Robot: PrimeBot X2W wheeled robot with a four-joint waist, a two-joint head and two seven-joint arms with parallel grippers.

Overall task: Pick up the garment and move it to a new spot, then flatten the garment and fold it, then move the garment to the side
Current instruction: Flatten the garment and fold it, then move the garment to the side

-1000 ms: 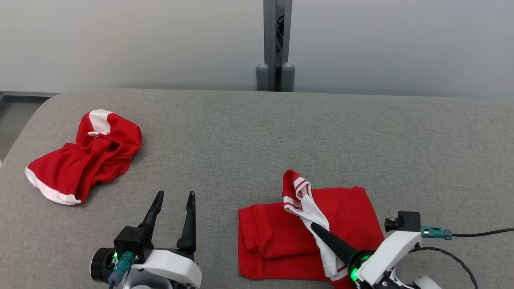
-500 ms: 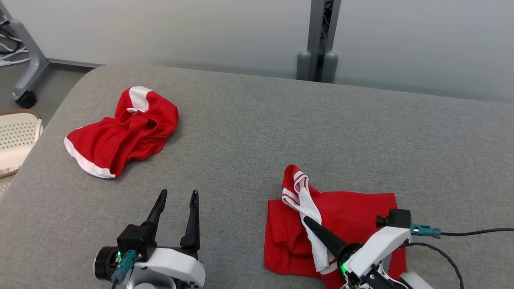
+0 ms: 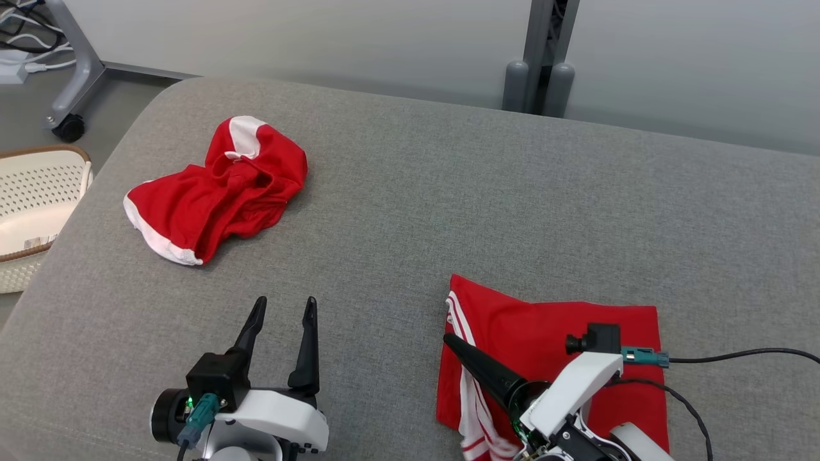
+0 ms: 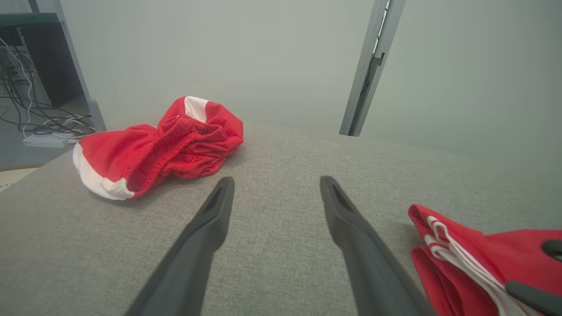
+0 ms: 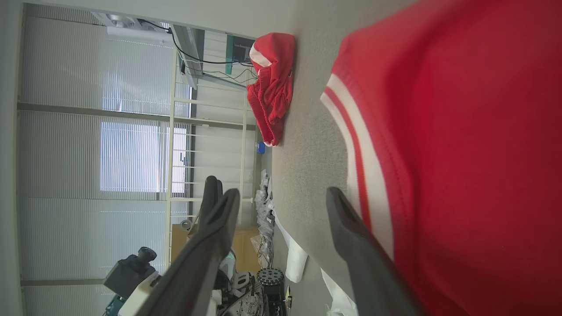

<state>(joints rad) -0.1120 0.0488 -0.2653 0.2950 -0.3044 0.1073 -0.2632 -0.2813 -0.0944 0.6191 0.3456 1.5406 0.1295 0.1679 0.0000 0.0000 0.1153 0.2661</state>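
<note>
A folded red garment (image 3: pixel 564 333) with white stripes along its left edge lies flat on the grey padded table (image 3: pixel 448 186) at the lower right. My right gripper (image 3: pixel 451 339) rests over the striped edge, pointing up-left. In the right wrist view it (image 5: pixel 281 195) is open, with the garment (image 5: pixel 461 153) beside one finger and nothing between the fingers. My left gripper (image 3: pixel 285 307) stands open over bare table at the lower left, apart from both garments. The left wrist view shows that gripper (image 4: pixel 276 184) open and the folded garment (image 4: pixel 474 250) to its right.
A second red garment (image 3: pixel 218 189) with white trim lies crumpled at the table's far left, also seen as a red heap (image 4: pixel 162 145). A cream perforated basket (image 3: pixel 38 192) sits off the table's left edge. A grey post (image 3: pixel 541 57) stands behind the table.
The head camera has turned, shifting the whole picture. The striped flap that my right gripper held raised now lies flat on the garment, and the gripper has opened.
</note>
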